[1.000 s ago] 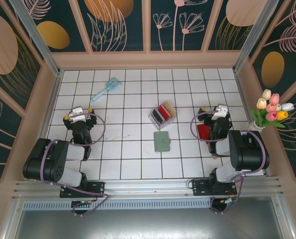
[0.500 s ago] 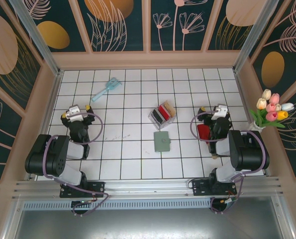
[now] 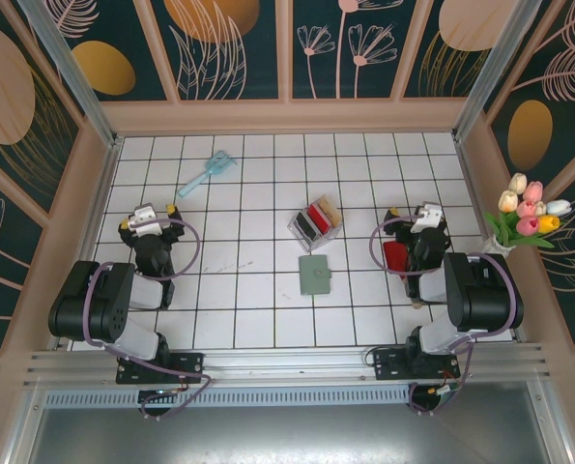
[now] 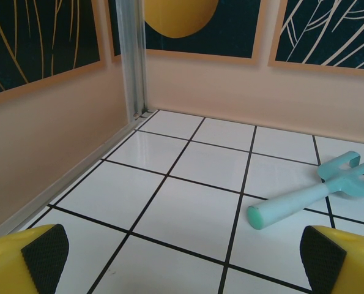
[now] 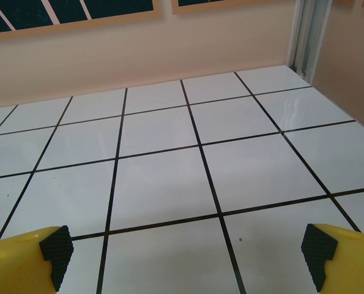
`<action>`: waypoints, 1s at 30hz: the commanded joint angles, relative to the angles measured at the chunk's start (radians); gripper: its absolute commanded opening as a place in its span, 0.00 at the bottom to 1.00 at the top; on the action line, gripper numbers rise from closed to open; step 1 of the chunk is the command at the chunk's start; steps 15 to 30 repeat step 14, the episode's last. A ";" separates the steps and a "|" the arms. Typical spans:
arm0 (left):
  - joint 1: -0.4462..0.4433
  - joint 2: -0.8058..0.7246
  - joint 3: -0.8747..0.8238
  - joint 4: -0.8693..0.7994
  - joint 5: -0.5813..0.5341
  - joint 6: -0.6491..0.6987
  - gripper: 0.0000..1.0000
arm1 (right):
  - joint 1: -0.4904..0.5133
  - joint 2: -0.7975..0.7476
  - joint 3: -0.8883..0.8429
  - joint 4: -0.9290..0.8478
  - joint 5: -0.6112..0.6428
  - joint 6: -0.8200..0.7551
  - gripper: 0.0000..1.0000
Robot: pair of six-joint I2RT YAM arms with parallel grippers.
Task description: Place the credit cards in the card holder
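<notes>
The left gripper (image 3: 150, 217) stood released, its jaws spread wide. In its wrist view (image 4: 183, 254) the black pads (image 4: 45, 250) sat at the two lower corners, with only bare tiles between them. It pointed to about 12 o'clock, low over the left side of the table (image 3: 258, 309). A teal rake (image 3: 208, 173) lay flat at its 1 o'clock, near the far wall, and we saw it (image 4: 304, 196) also from the wrist, handle toward the camera.

The right gripper (image 3: 420, 215) was released as well. In its own view (image 5: 186, 248) the jaws stood far apart and gripped nothing. A red flat piece (image 3: 395, 256) lay just beside the right arm at its 9 o'clock side; we could not tell if it was a card.

The cards (image 3: 316, 217), black, red and tan, stood on edge in a clear box (image 3: 298, 233) near the middle of the table, at 9 o'clock from the right gripper. The holder (image 3: 315, 275) lay flat and shut at 6 o'clock from the box, near it but apart. Tulips (image 3: 529, 208) stood by the right wall.
</notes>
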 commanded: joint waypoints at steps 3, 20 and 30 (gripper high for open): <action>0.005 -0.007 0.008 0.010 0.016 -0.016 0.99 | -0.005 0.000 0.016 0.026 -0.023 0.011 0.99; 0.004 -0.007 0.008 0.010 0.016 -0.016 0.99 | -0.006 -0.001 0.019 0.021 -0.024 0.006 0.99; 0.004 -0.007 0.008 0.010 0.016 -0.016 0.99 | -0.006 -0.001 0.019 0.021 -0.024 0.006 0.99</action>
